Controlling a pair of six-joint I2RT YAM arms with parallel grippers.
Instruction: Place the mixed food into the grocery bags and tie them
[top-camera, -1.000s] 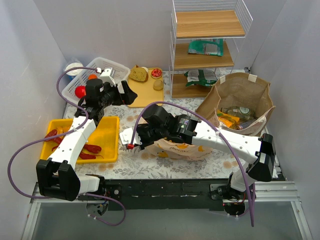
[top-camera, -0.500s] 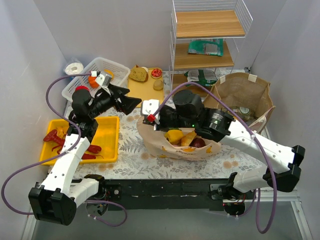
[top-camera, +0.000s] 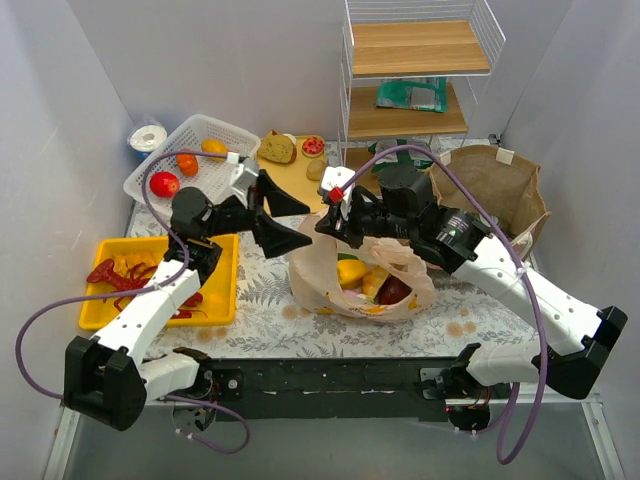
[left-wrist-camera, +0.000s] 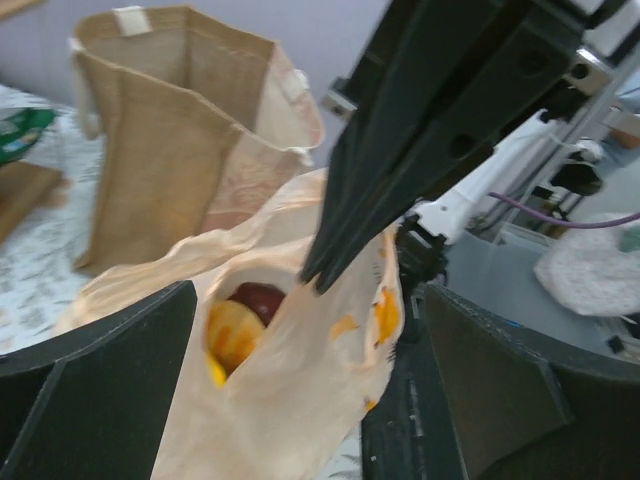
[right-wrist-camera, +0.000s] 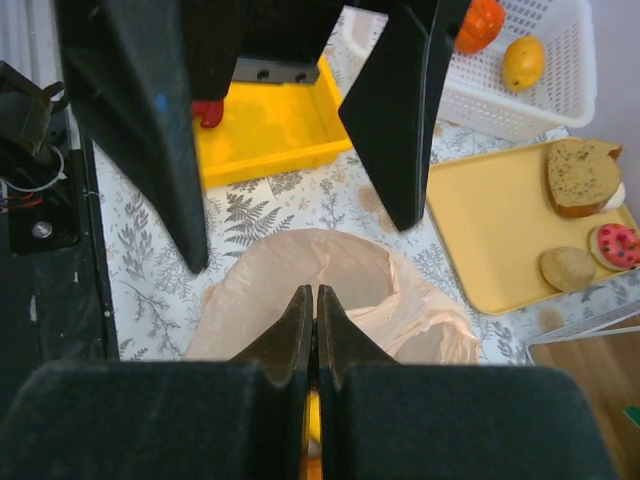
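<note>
Right wrist: right fingers (right-wrist-camera: 292, 335) are pinching the peach plastic bag (right-wrist-camera: 330, 270) top; left fingers (top-camera: 285, 238) are gaping open. Advice: grab opposite handle, keeping tension even.

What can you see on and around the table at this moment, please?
plastic bag: one, peach, table centre, with yellow pepper inside
paper bag: one, brown, right side
basket: one, white, back left
fruit: three (red, orange, yellow), in the basket
flat tray: one, pale yellow, back centre
bread pieces: brown, on the flat tray
deep tray: one, bright yellow, left side
red peppers: several, in the deep tray
shelf rack: one, white wire and wood, back right
green packets: two, on the rack
roll: one, white, back left corner
left gripper: open, beside the bag mouth
right gripper: shut on the plastic bag's rim
</note>
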